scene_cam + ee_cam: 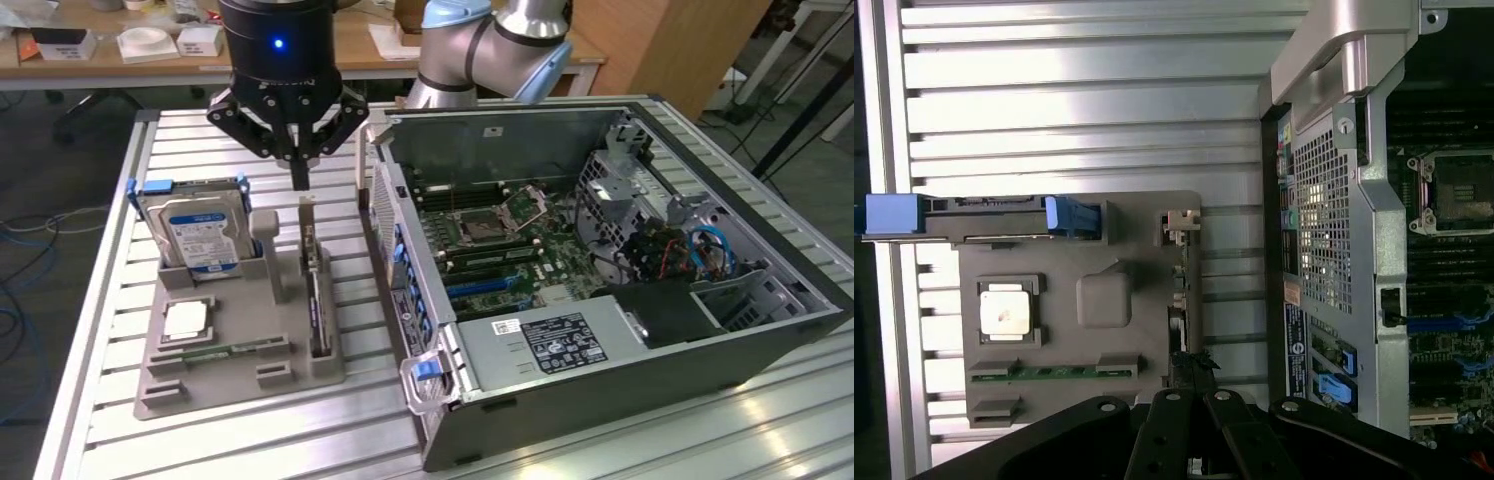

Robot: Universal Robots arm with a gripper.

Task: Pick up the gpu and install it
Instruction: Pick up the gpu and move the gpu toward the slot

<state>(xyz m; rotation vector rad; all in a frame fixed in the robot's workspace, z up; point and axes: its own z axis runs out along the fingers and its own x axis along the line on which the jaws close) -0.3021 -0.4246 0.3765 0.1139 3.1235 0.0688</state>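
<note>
One pincer, black and angular, hangs with its two slim fingers pressed together and nothing between them. It is poised just above the gpu, with a small gap between them. The gpu is a long, thin, dark card with a silvery bracket at one end. It stands on its long edge in a slot of a matte grey moulded tray, probably so that its narrow top edge can be pinched from above.

The same tray props a boxy silver drive upright in blue rails. It also cradles a square metal chip, lying flat, and a narrow green memory stick, standing on its long edge.

Just beside the tray, on the exterior view's right, a black steel case lies open. Its green board faces up, likely so cards can be pushed straight down into it. Everything rests on a ribbed aluminium counter.
</note>
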